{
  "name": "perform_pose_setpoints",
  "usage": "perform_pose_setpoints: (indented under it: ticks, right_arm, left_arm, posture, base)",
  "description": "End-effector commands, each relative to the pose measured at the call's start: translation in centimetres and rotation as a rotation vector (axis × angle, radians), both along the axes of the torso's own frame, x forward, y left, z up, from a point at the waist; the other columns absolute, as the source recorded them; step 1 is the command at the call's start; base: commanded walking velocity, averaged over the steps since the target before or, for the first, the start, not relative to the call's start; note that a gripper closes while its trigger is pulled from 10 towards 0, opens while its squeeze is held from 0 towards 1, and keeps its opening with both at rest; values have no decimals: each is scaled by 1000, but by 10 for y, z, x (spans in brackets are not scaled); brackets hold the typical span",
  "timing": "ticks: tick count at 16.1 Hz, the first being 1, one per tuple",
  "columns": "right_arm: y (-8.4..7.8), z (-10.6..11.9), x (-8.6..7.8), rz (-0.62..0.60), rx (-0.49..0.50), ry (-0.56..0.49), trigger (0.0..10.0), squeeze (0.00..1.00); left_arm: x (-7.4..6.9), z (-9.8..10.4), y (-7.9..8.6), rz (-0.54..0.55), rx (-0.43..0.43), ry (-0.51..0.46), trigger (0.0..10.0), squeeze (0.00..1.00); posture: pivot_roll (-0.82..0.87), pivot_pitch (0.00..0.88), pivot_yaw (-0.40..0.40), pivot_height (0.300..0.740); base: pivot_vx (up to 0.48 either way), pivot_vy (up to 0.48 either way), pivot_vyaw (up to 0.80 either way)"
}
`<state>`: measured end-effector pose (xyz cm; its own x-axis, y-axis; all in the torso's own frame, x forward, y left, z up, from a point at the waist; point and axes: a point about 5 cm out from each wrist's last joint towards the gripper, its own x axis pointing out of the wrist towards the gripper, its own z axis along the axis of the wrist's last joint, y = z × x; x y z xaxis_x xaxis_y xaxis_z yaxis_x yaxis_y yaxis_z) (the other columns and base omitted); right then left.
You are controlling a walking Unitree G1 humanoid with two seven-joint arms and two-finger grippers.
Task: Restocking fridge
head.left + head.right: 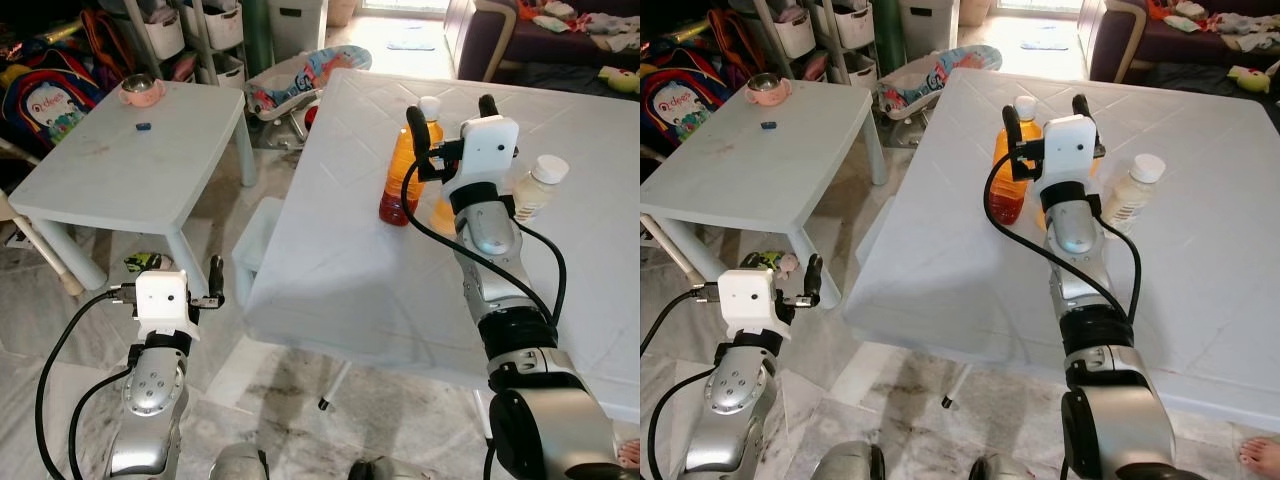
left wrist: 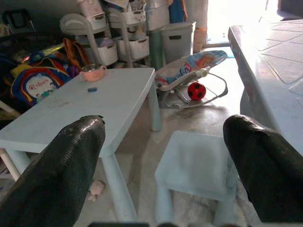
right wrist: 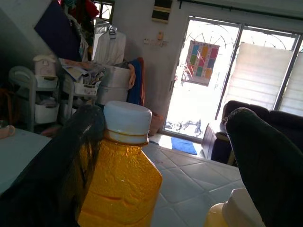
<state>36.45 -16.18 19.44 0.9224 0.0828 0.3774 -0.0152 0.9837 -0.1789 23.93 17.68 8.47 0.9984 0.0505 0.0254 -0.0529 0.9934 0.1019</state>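
An orange juice bottle (image 1: 400,170) with a white cap stands on the big white table (image 1: 350,270). A second orange bottle (image 1: 441,214) is beside it, mostly hidden by my right wrist. A cream bottle (image 1: 534,190) stands further right. My right gripper (image 1: 452,116) is open at cap height, with an orange bottle between its fingers. In the right wrist view the orange bottle (image 3: 120,179) sits between the fingers, close to one finger (image 3: 71,156), and another bottle's cap (image 3: 241,208) shows at the edge. My left gripper (image 2: 163,132) is open and holds nothing, low beside the small table.
A small white table (image 1: 130,180) at the left carries a pink bowl (image 1: 140,90) and a small blue thing (image 1: 144,126). A white stool (image 1: 262,235) stands between the tables. Beyond are a baby bouncer (image 1: 295,85), a red ball (image 2: 196,91), a backpack (image 1: 45,95) and storage shelves (image 2: 94,28).
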Motion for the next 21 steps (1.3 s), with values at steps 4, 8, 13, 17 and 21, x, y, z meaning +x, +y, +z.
perform_pose_setpoints:
  ticks: [4,8,13,17,21]
  right_arm:
    - [2,2,6,34,28,32,10000,0]
    - [6,0,8,70,39,63,10000,0]
    - [12,-5,11,121,44,120,10000,0]
    - [13,-7,13,124,29,153,10000,0]
    - [14,-11,15,135,21,195,10000,0]
  left_arm:
    - [0,1,-1,-4,8,2,10000,0]
    - [0,0,-1,-4,8,4,10000,0]
    - [1,0,-1,-8,11,6,10000,0]
    - [1,-1,-2,-8,11,9,10000,0]
    - [1,-2,-2,-11,11,13,10000,0]
  posture:
    - [86,67,-15,740]
    - [88,65,-14,740]
    - [89,63,-13,740]
    - [90,63,-15,740]
    - [90,64,-14,740]
  base:
    - [0,0,0]
    - [0,0,0]
    - [0,0,0]
    - [0,0,0]
    - [0,0,0]
